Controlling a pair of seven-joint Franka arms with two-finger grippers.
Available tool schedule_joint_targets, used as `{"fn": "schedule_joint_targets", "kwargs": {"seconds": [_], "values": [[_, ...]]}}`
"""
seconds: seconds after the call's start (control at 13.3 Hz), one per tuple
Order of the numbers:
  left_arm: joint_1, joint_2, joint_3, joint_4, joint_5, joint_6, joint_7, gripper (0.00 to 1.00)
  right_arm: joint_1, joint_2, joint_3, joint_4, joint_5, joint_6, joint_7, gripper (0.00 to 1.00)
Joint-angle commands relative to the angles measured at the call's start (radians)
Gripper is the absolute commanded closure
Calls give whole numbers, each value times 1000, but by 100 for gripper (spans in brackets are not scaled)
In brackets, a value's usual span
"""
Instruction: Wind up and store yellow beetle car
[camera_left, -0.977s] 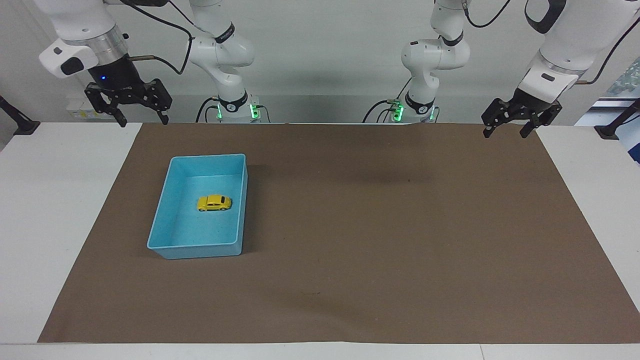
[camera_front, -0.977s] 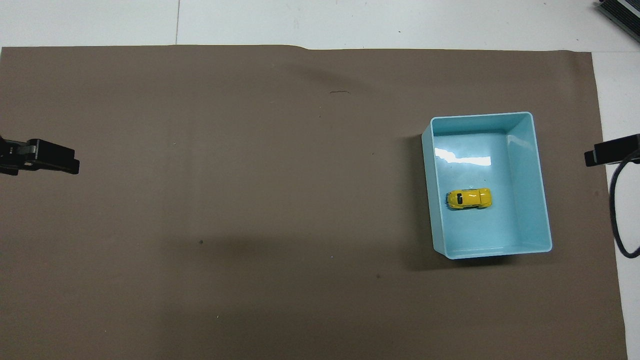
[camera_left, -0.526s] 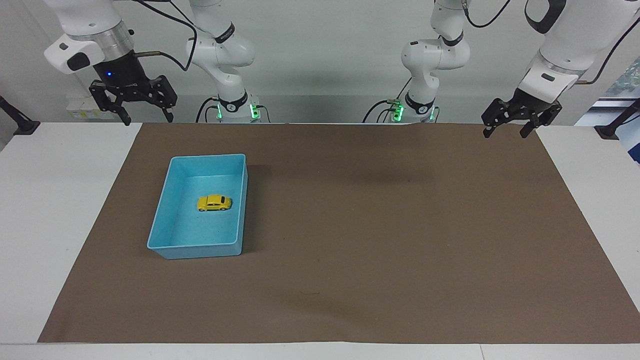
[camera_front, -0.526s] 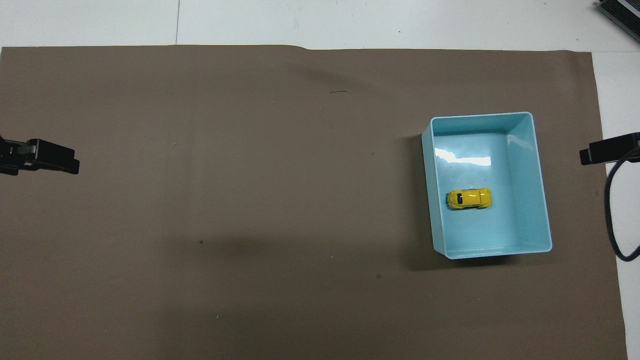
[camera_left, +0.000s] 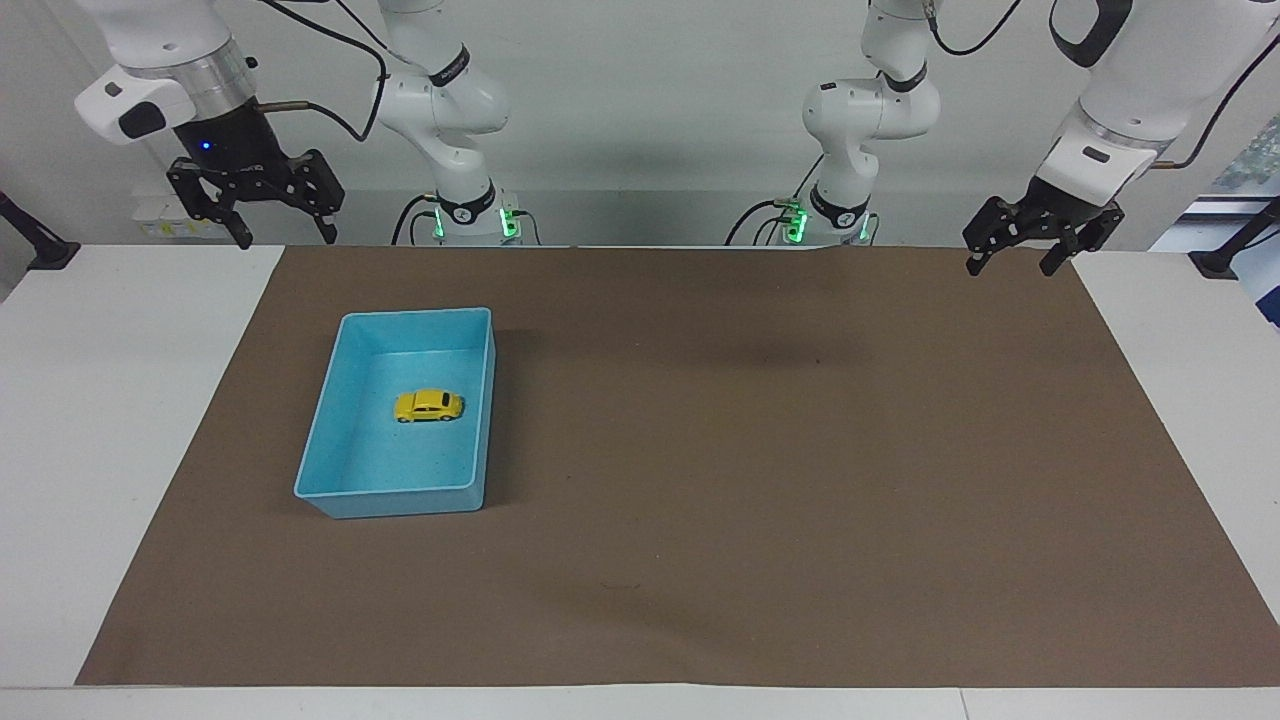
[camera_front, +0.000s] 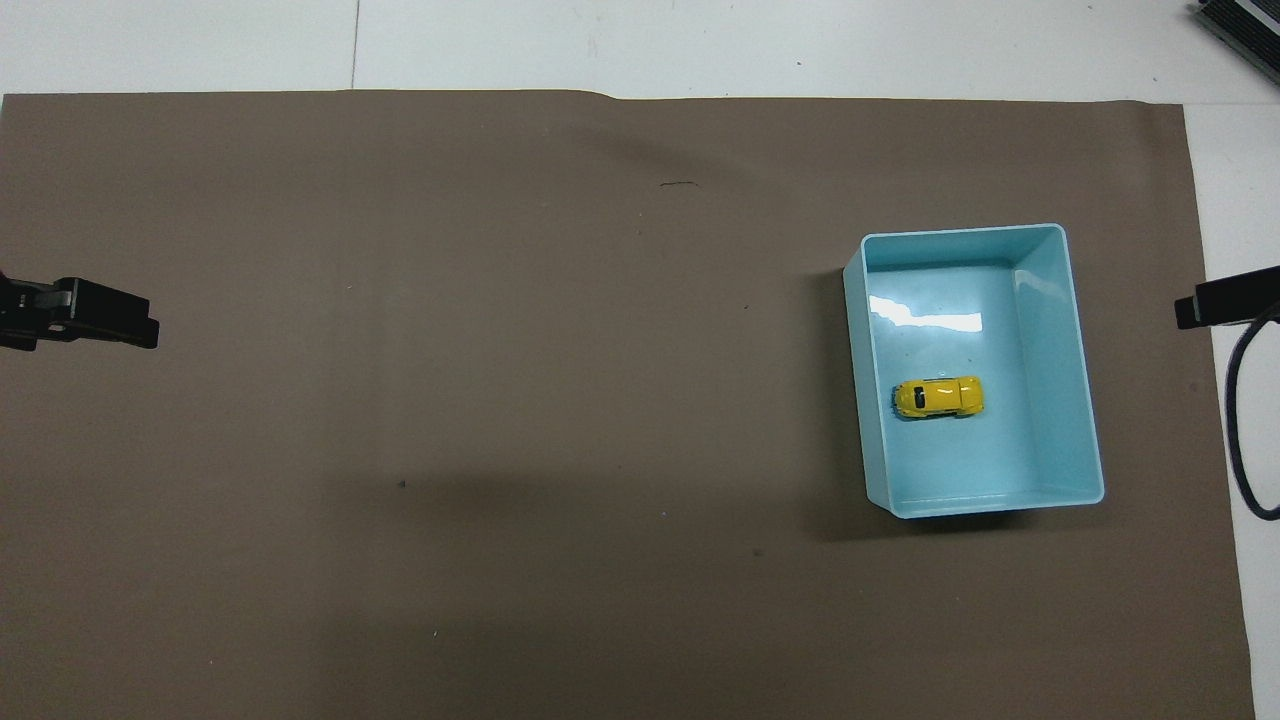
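Only our right end effector (camera_left: 255, 215) shifted, both spread empty; yellow beetle car (camera_left: 428, 405) looks light, slick: pinch its flanks.

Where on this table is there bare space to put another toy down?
Most of the brown mat is bare, from the light-blue bin to the left arm's end. The only occupied spot is the bin, toward the right arm's end, with the yellow beetle car in it. The left gripper and right gripper hang open above the mat's two ends.

Yellow beetle car (camera_left: 428, 405) in bin (camera_left: 330, 455)
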Motion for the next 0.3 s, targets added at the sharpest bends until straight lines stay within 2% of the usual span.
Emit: {"fn": "schedule_joint_targets", "kwargs": {"seconds": [0.0,0.23], "values": [[13,-11,-9,-4,15,-11,-1,0,-10,-4,9,9,2,-16,19,0],[13,-11,-9,-4,15,-11,-1,0,-10,-13,15,3,4,-12,19,0]]}}
